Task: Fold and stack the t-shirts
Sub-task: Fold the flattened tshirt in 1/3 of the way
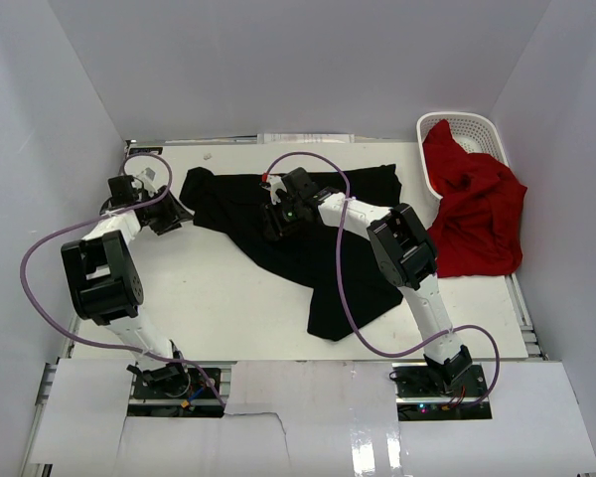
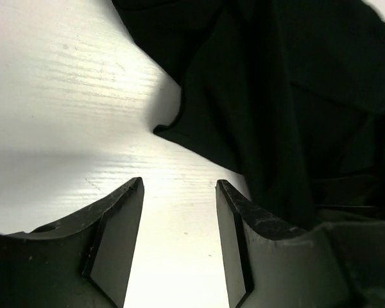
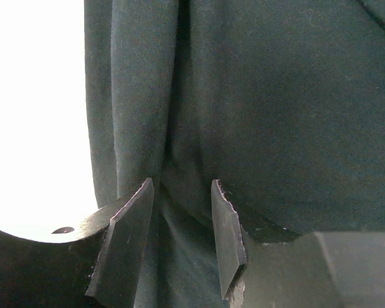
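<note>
Black t-shirt (image 1: 278, 260) was left sprawled slantwise, right gripper (image 3: 181, 186) planted on its middle, jaws parted astride a crease, left gripper (image 2: 179, 186) held open and empty just off its left edge, red t-shirt (image 1: 477, 214) dumped to its right.

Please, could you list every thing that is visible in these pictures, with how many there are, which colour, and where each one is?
black t-shirt: one, black, spread unfolded across the middle of the table
red t-shirt: one, red, crumpled at the right, spilling out of the basket
basket: one, white lattice, far right corner
table: one, white, beneath everything
cables: two, purple, one looping along each arm
left arm: one, white and black, left side; jaws open over bare table at the black t-shirt's edge
right arm: one, white and black, reaching over the black t-shirt; jaws apart above its cloth
</note>
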